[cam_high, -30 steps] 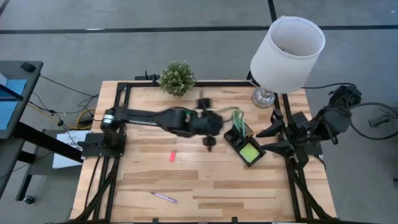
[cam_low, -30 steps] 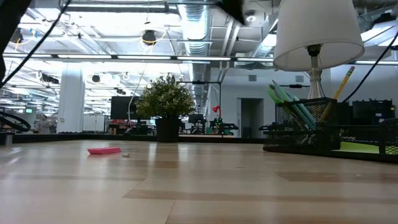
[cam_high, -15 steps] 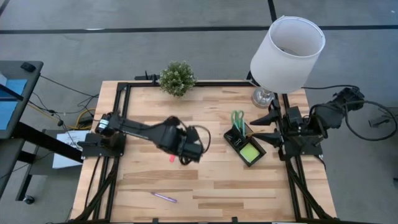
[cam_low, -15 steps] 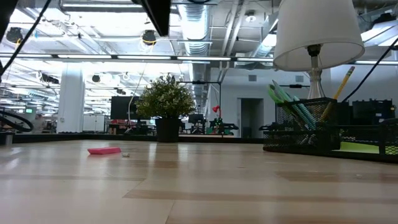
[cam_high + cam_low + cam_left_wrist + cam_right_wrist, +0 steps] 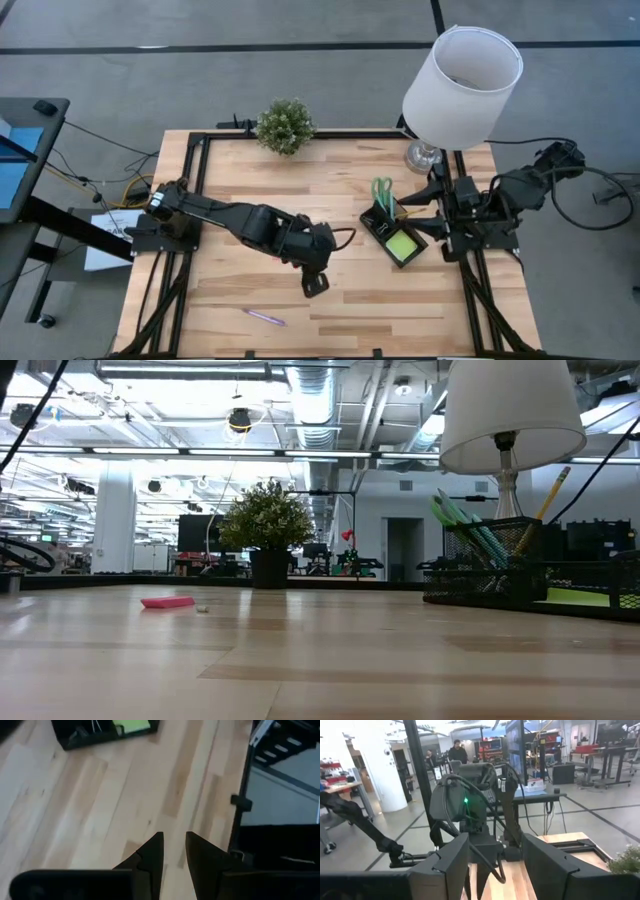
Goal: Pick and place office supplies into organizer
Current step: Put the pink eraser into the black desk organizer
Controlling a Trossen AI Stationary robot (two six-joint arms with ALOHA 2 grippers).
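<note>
Your left gripper [image 5: 316,285] hangs over the middle of the light wooden table [image 5: 340,310], the dark arm stretched out across it from its base. In the left wrist view its two dark fingers [image 5: 152,852] stand only a narrow gap apart, with nothing between them and bare wood below.

Beyond that gripper, toward the right arm's side, sits the small black rectangular organizer tray [image 5: 392,232]. It already holds a lime-green sticky-note pad [image 5: 402,244] in the compartment nearer the front edge, and green-handled scissors [image 5: 382,190] standing upright in the mesh cup at the other end. The low view shows a yellow wooden pencil [image 5: 553,490] leaning out of that same cup.

A thin purple pen [image 5: 264,317] lies flat on the table, near the gripper, between it and the front edge, slightly toward the left arm's base. The flat pink eraser [image 5: 167,601] shows in the low view, lying on the wood; from above, the arm covers it.

Your right gripper [image 5: 492,865] waits at its own base off the table's right edge, pulled back, its fingers [image 5: 452,860] partly open and empty.

A small potted green plant [image 5: 285,126] and a white-shaded lamp [image 5: 462,75] stand along the far edge.
</note>
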